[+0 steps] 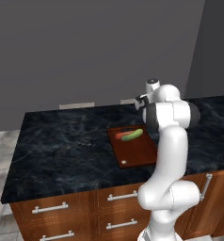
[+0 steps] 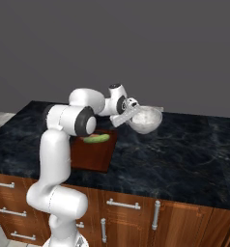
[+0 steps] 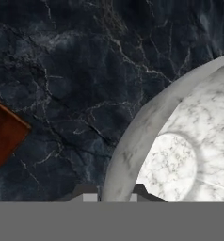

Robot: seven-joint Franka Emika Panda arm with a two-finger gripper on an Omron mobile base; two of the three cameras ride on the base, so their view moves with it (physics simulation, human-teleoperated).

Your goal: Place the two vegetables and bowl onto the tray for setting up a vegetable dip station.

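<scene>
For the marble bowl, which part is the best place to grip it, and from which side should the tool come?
Grip the thin rim of the bowl on the side nearest the arm, one finger inside the wall and one outside, as the tool is closed on it now. Its round body looks too wide to span.

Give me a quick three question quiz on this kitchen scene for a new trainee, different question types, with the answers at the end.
1. True or false: the cucumber and carrot already lie on the tray.
2. What does the gripper hold? A) the carrot B) the bowl C) nothing
3. Fill in: the bowl hangs above the ____, beside the tray.

Key
1. True.
2. B: the jaws are shut on the bowl's rim, seen in the hand view.
3. Counter: the right base view shows the bowl lifted over the dark marble, off the tray.
</scene>
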